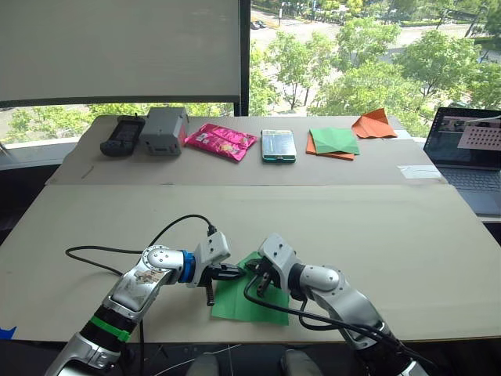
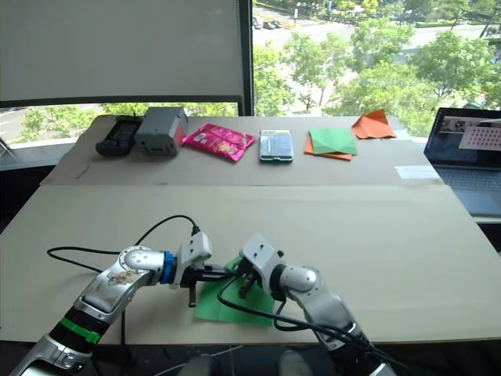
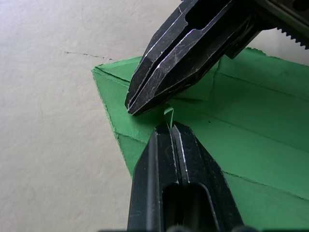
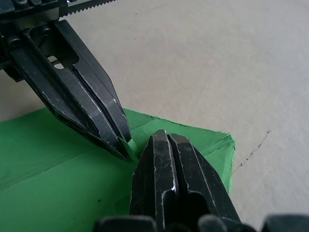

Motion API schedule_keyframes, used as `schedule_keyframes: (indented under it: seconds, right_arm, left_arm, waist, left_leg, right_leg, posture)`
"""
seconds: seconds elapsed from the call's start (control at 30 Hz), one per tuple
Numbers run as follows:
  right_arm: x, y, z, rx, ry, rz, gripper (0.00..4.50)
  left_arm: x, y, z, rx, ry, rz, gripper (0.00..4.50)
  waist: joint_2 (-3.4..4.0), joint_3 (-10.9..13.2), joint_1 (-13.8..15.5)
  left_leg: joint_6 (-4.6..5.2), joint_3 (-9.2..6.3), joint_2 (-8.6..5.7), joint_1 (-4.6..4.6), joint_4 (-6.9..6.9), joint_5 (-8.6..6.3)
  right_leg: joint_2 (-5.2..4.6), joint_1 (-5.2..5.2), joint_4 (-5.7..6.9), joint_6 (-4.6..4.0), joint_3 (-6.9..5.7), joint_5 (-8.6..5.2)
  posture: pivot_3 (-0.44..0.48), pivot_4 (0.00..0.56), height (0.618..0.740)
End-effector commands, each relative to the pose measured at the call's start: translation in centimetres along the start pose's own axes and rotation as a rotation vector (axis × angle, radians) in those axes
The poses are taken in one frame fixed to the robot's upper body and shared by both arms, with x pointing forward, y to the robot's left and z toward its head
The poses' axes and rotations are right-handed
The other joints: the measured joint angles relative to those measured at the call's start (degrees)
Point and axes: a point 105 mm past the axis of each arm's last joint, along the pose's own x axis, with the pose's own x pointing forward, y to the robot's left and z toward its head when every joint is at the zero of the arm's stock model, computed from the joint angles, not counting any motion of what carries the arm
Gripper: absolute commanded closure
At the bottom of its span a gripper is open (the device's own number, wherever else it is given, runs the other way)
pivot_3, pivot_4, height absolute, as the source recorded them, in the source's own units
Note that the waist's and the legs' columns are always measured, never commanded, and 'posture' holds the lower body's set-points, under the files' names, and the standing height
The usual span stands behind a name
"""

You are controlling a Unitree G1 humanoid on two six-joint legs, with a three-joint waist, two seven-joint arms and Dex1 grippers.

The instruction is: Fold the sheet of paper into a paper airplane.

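The sheet of paper [image 1: 243,305] is bright green with crease lines and lies flat near the table's front edge. Both grippers meet over its far corner, tip to tip. My left gripper [image 3: 169,126] is shut and pinches a small raised tab of the paper [image 3: 251,145]. My right gripper [image 4: 164,134] is shut too, its tips down on the paper [image 4: 48,164] right beside the left gripper [image 4: 126,151]. Whether the right gripper holds any paper is hidden. In the left eye view the left gripper [image 1: 239,271] and right gripper [image 1: 255,272] almost touch.
Along the back of the table lie a black device [image 1: 121,135], a grey box [image 1: 163,129], a pink packet [image 1: 221,141], a small green-white box [image 1: 278,146], a green-and-orange pair of sheets [image 1: 333,142] and an orange paper plane [image 1: 374,124]. A laptop [image 1: 470,157] stands at right. A black cable [image 1: 102,252] loops by the left arm.
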Motion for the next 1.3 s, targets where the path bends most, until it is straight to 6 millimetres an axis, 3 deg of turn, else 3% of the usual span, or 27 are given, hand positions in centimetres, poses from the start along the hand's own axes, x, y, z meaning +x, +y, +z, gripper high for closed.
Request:
schedule_keyframes:
  seconds: [0.03, 0.3, 0.37, 0.43, 0.7, 1.03, 1.3]
  right_arm:
    - [0.3, 0.3, -1.0, 0.018, 0.051, 0.008, 4.5]
    - [0.3, 0.3, -1.2, 0.02, 0.055, 0.008, 4.5]
    - [0.2, 0.3, -1.3, 0.019, 0.058, 0.008, 4.5]
    - [0.2, 0.4, -1.4, 0.02, 0.059, 0.008, 4.5]
    - [-0.7, 0.4, -1.7, 0.028, 0.072, -0.006, 4.5]
    - [-0.9, 0.6, -1.7, 0.04, 0.08, -0.011, 4.5]
    - [-0.8, 0.4, -1.9, 0.052, 0.094, -0.027, 4.5]
  left_arm:
    - [-1.1, 0.3, 0.1, -0.011, 0.006, 0.009, 3.94]
    - [-2.9, 1.9, 1.9, -0.093, -0.073, 0.055, 1.36]
    - [-2.8, 2.4, 2.2, -0.104, -0.089, 0.064, 1.36]
    - [-2.4, 3.1, 2.5, -0.107, -0.102, 0.084, 1.84]
    - [0.5, 3.8, 2.7, -0.04, -0.08, 0.07, 4.48]
    - [2.1, 3.8, 3.3, 0.003, -0.075, 0.038, 4.48]
    - [2.4, 3.7, 2.4, 0.032, -0.023, 0.037, 4.48]
  waist:
    - [0.0, 0.0, 0.0]
    - [0.0, 0.0, 0.0]
    - [-0.01, 0.0, 0.1]
    - [0.0, 0.0, 0.0]
    - [0.02, 0.0, 0.1]
    - [0.02, 0.0, 0.1]
    - [0.01, -0.1, 0.1]
  left_leg:
    - [0.0, 0.0, 0.0, 0.01, -0.01, 0.0]
    - [0.0, -0.01, 0.01, 0.02, -0.01, 0.0]
    - [0.0, -0.01, 0.0, 0.0, 0.0, 0.0]
    - [0.0, -0.02, 0.0, 0.01, 0.0, 0.0]
    - [0.01, -0.01, -0.02, 0.01, 0.02, 0.01]
    - [0.02, -0.02, -0.03, -0.03, 0.05, 0.01]
    - [0.02, -0.03, -0.03, -0.01, 0.06, 0.02]
  right_leg:
    - [0.01, 0.0, 0.01, 0.0, 0.0, 0.0]
    - [0.01, -0.01, 0.01, 0.0, 0.0, 0.0]
    - [0.01, -0.01, 0.0, 0.0, -0.01, 0.0]
    - [0.01, 0.0, 0.0, 0.0, -0.01, 0.0]
    - [0.02, 0.07, 0.01, 0.03, 0.0, 0.02]
    - [0.03, 0.07, 0.01, 0.05, 0.0, 0.03]
    - [0.03, 0.1, 0.01, 0.06, 0.0, 0.04]
  posture:
    - [0.0, 0.15, 0.736]
    - [0.0, 0.15, 0.736]
    - [0.0, 0.15, 0.736]
    - [0.0, 0.15, 0.736]
    - [0.0, 0.15, 0.736]
    - [0.0, 0.15, 0.736]
    - [0.0, 0.15, 0.736]
